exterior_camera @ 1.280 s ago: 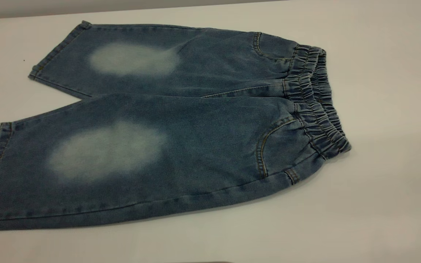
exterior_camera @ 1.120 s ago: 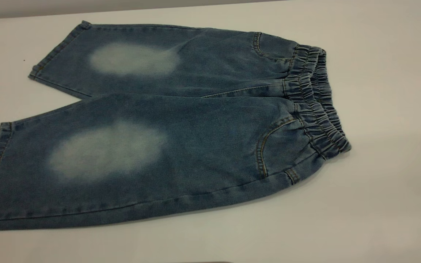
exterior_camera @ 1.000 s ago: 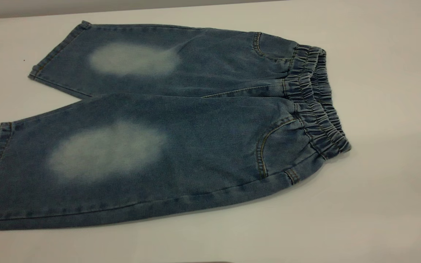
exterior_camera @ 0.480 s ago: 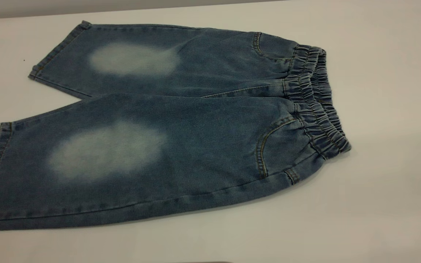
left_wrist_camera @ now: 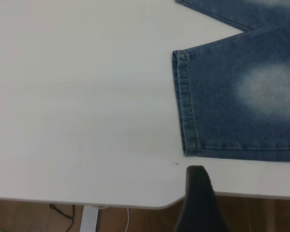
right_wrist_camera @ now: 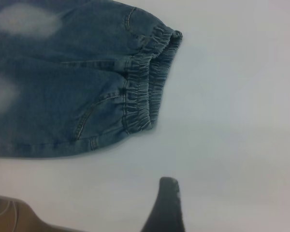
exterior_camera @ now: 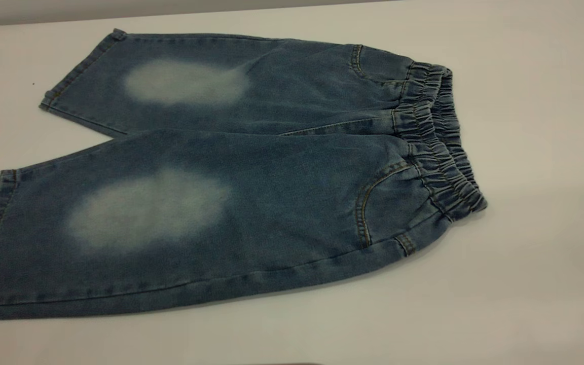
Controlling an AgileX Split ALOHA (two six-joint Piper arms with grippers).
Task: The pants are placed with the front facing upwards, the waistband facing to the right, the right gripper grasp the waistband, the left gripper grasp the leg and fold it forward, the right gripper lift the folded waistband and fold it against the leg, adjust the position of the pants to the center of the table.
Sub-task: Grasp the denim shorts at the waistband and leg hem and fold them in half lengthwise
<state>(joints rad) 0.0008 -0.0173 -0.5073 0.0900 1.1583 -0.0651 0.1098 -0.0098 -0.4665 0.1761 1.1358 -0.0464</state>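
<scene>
Both end effectors sit back from the cloth, each showing only a single dark fingertip in its own wrist view, so how far either is open cannot be told; neither holds anything. The left end effector point(left_wrist_camera: 197, 193), plain black, hovers over the tabletop's edge just beside the hem corner of one leg, apart from the fabric. The right end effector point(right_wrist_camera: 165, 205), also black, hangs over bare tabletop near the gathered end of the garment without touching it.

The short, wide-legged blue denim pants point(exterior_camera: 251, 172) with pale faded oval knee patches lie flat and unfolded, front up, on the large white tabletop point(exterior_camera: 540, 126). Their two legs spread toward the tabletop's left edge, the nearer hem reaching that side of the exterior view. The darker, crinkled elastic waistband point(exterior_camera: 436, 142) points toward the right edge, with tan-stitched curved pockets just beside it.
</scene>
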